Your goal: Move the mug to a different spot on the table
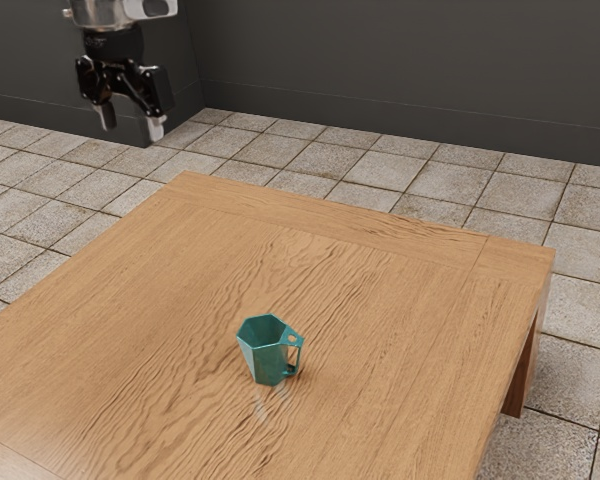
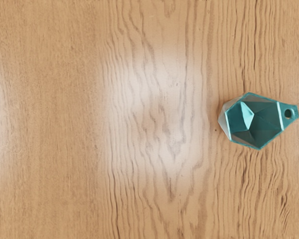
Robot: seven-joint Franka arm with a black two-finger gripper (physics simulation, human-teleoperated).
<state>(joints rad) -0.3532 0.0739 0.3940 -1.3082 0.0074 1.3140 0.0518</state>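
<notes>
Standing upright, the mug [image 1: 270, 348] is seen on the table [image 1: 410, 300]. The gripper [image 1: 132, 122] is held open, high at the exterior view's far left.

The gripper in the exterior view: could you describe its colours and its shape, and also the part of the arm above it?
The gripper is black and blocky, with two short fingers that end in pale grey tips. Above it sits a black cylindrical section, and over that the arm's last link, white and light grey with a dark inset.
</notes>
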